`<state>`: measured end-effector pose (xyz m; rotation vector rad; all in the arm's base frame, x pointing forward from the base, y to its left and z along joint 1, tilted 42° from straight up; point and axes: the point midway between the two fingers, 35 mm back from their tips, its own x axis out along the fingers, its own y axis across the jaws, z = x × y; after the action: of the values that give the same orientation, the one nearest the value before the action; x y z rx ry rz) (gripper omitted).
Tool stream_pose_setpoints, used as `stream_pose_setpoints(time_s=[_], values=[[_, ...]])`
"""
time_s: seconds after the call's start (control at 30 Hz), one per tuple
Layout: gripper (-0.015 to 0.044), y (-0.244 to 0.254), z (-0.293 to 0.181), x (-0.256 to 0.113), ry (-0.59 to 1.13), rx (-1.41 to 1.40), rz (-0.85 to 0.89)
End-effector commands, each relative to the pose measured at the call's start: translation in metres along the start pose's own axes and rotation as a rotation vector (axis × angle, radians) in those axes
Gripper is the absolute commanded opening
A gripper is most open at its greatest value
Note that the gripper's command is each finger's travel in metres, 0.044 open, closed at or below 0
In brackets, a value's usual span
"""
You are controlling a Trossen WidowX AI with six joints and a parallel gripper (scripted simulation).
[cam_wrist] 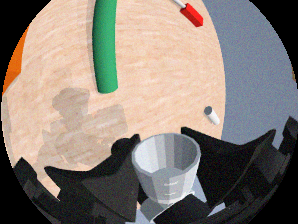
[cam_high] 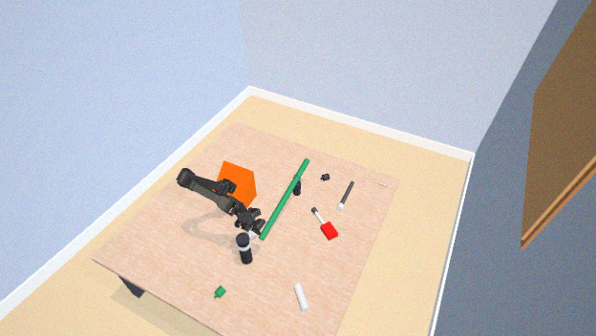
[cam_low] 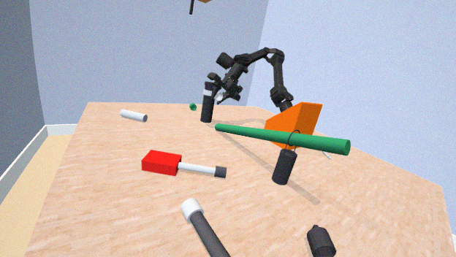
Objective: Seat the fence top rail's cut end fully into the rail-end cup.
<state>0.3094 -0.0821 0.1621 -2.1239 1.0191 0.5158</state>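
My gripper [cam_high: 253,228] [cam_low: 218,98] [cam_wrist: 160,135] is shut on the pale rail-end cup [cam_wrist: 166,167] [cam_low: 219,96] [cam_high: 252,234]. The cup's open mouth faces out beyond the fingers and is empty. The big black post [cam_high: 245,256] [cam_low: 207,112] stands upright beside the gripper, with the white brace band [cam_high: 244,247] [cam_low: 207,93] high on it, near its cap. The green rail [cam_high: 284,200] [cam_low: 256,132] [cam_wrist: 104,50] passes through the wire loop [cam_low: 297,131] on the short post [cam_high: 297,189] [cam_low: 283,169]. Its near end hangs low, apart from the cup, up and left of it in the wrist view.
An orange block [cam_high: 236,181] [cam_low: 292,118] stands by the arm. On the table [cam_high: 267,296] lie a red block [cam_high: 329,231] [cam_low: 161,163] with a rod, a white cylinder [cam_high: 301,297] [cam_low: 134,115], a green piece [cam_high: 220,291] [cam_low: 193,106] and a dark rod [cam_high: 347,195] [cam_low: 208,231].
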Motion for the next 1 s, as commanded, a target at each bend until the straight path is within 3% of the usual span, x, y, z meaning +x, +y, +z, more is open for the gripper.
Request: stream_pose_setpoints(time_s=[0.0,0.53,0.97], values=[[0.0026,0.000,0.000,0.000,0.000,-0.001,0.000],[0.0440,-0.007,0.013,-0.009,-0.009,-0.002,0.002],[0.0440,-0.019,0.040,-0.034,-0.015,-0.011,-0.002]])
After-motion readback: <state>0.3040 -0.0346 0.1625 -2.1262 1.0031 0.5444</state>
